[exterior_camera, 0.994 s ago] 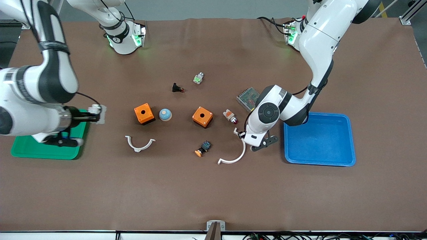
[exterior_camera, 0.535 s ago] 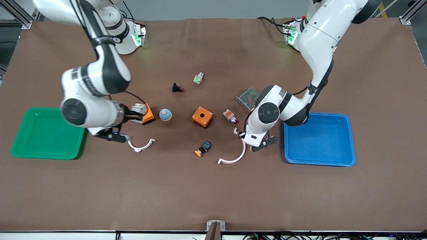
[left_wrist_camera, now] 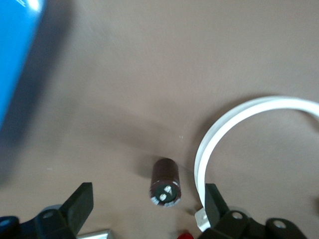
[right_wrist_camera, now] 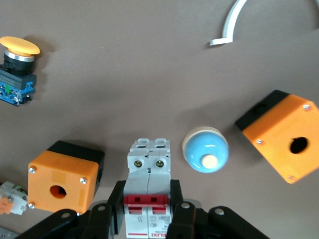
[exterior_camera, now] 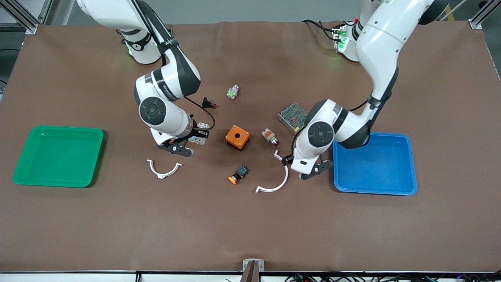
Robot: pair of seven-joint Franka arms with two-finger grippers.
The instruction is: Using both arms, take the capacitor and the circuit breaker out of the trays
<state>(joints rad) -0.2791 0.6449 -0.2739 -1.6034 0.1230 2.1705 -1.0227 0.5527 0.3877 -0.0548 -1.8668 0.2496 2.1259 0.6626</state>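
My right gripper [exterior_camera: 199,134] is shut on the breaker [right_wrist_camera: 148,199], a white-grey block with red levers that also shows in the front view [exterior_camera: 202,126]. It holds the breaker above the table between two orange boxes [right_wrist_camera: 65,175] [right_wrist_camera: 281,135], beside a blue dome button [right_wrist_camera: 205,149]. My left gripper [left_wrist_camera: 147,195] is open and low over the table beside the blue tray [exterior_camera: 373,188]. The capacitor [left_wrist_camera: 165,181], a small dark-brown cylinder, stands upright between its fingers, untouched, next to a white arc [left_wrist_camera: 239,119]. The left hand hides the capacitor in the front view.
A green tray [exterior_camera: 58,181] sits at the right arm's end. On the mat are an orange box [exterior_camera: 237,137], a white-orange part [exterior_camera: 270,136], an orange-capped button [exterior_camera: 238,174], a black flared part [exterior_camera: 207,103], a mesh module [exterior_camera: 291,114] and two white arcs [exterior_camera: 164,169] [exterior_camera: 274,185].
My right arm has swung from over the green tray to the middle of the table with the breaker in its grip. My left arm has shifted slightly toward the blue tray.
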